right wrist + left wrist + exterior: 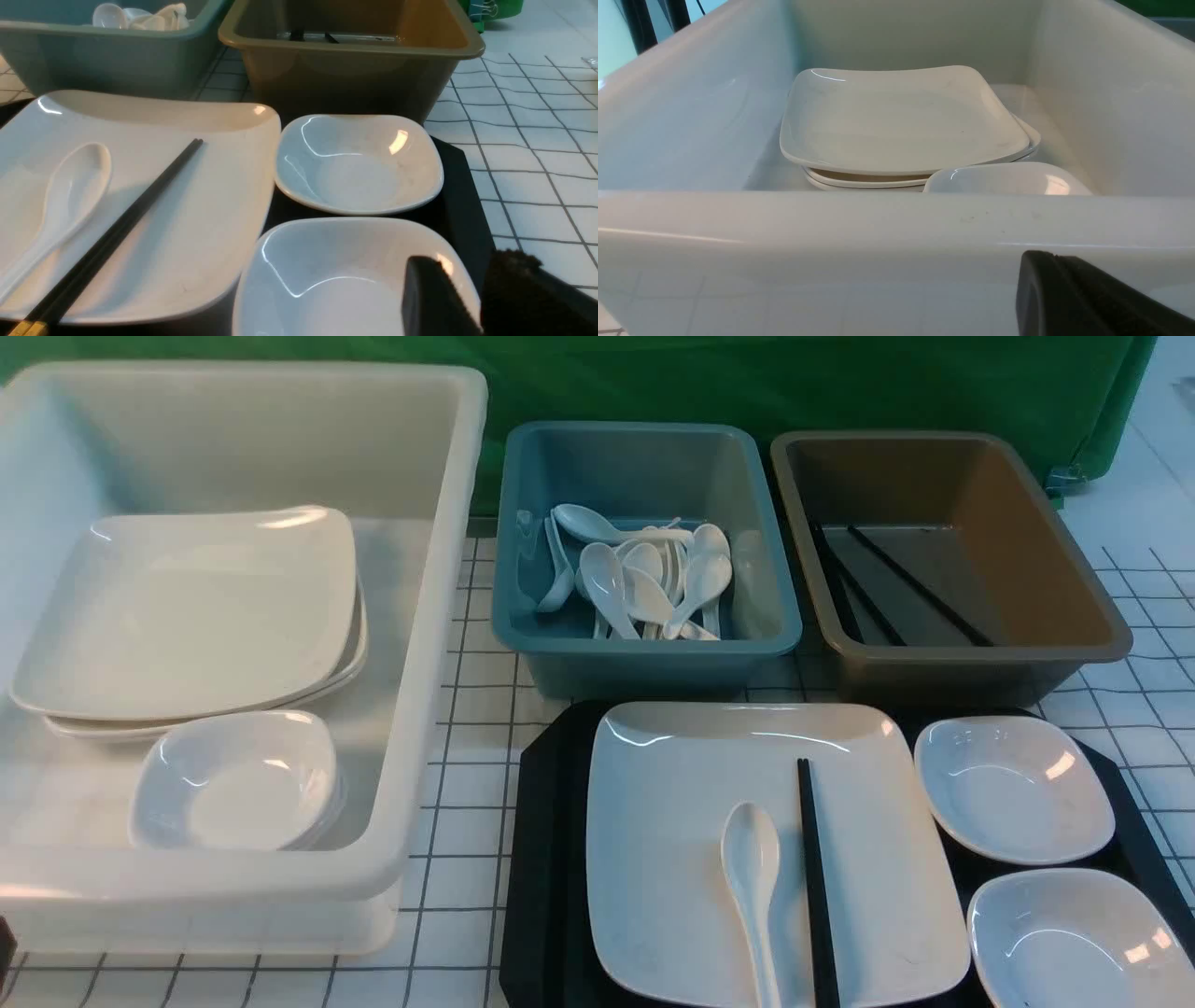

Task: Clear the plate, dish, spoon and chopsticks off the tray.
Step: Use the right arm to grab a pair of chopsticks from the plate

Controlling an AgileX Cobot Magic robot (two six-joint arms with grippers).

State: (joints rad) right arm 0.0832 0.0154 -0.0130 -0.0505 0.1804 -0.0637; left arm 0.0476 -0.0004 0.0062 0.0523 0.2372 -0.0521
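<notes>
White and glossy, the plate is lying flat on the black tray, taking up its left and middle. The spoon is resting on the plate with its bowl pointing away from the robot. The chopsticks are lying just beside it on its right, running the same way. On the tray's right part the far dish and the near dish are sitting upright, one behind the other, just beside the plate.

The right pincer is hanging in the air short of the near dish with its fingers spread and a clear gap between them. Neither finger is touching the dish. Plate, spoon and chopsticks are lying to its left, apart from it.

The left pincer is hanging before the outer wall of the white tub, well apart from the tray. Both dark fingers are showing, and its jaws are pressed together.

Behind the tray, the blue tub is holding a heap of spoons and the brown tub some loose sticks. The white tub is holding a stack of plates and nested bowls.
</notes>
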